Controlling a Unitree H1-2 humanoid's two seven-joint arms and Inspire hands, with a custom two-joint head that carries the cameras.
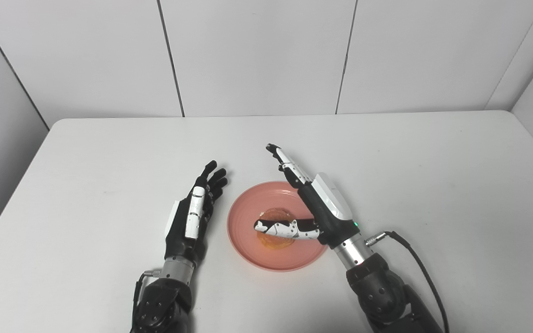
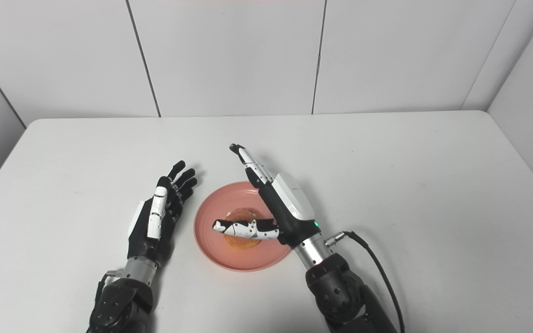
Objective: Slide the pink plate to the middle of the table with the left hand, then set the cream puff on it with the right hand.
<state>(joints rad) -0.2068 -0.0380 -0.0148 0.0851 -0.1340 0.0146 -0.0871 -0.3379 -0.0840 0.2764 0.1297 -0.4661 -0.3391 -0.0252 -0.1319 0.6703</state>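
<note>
Pink and round, the plate (image 1: 248, 249) sits on the white table (image 1: 433, 185) near its middle, toward the near edge, with the cream puff (image 1: 275, 217) lying on it. The right hand (image 1: 315, 203) is above the plate, fingers straight, thumb over the puff, holding nothing. Just left, the left hand (image 1: 192, 212) is open, fingers pointing far.

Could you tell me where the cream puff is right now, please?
The cream puff lies on the pink plate near the table's middle, under the open right robot hand's thumb.
</note>
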